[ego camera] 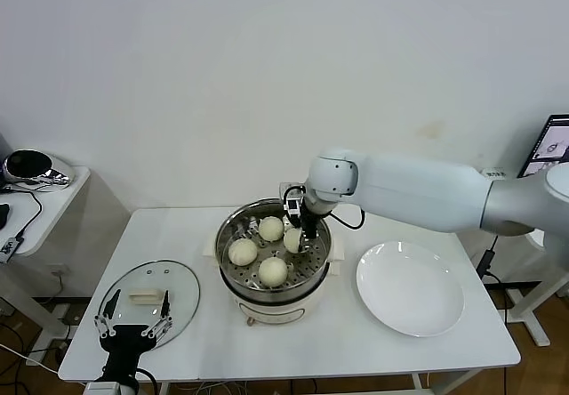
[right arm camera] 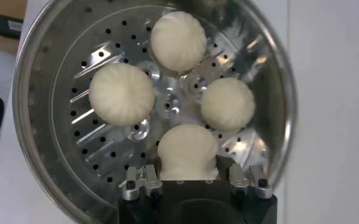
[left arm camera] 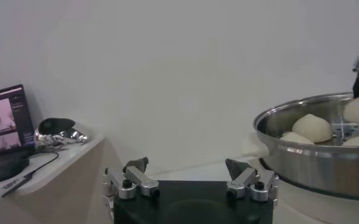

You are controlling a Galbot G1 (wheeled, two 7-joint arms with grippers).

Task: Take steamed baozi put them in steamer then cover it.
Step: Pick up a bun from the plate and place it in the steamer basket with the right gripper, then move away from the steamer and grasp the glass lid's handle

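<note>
The steamer (ego camera: 233, 275) stands mid-table, its steel pot on a cream base. Three steamed baozi (ego camera: 243, 252) lie loose on its perforated tray (right arm camera: 106, 152). My right gripper (ego camera: 300, 235) reaches down into the pot and is shut on another baozi (right arm camera: 187, 152), which is pinched between its fingers and hangs just above the tray at the right side. The cover (ego camera: 180, 281), a glass lid with a cream handle, lies flat at the table's front left. My left gripper (ego camera: 135, 304) hangs open just over the cover's near edge, holding nothing. The left wrist view shows the steamer's wall (left arm camera: 313, 161) off to the side.
An empty white plate (ego camera: 409, 288) lies to the right of the steamer. A low side table (ego camera: 62, 190) with a shiny object (ego camera: 31, 165) and cables stands beyond the table's left edge. A monitor (ego camera: 553, 146) shows at the far right.
</note>
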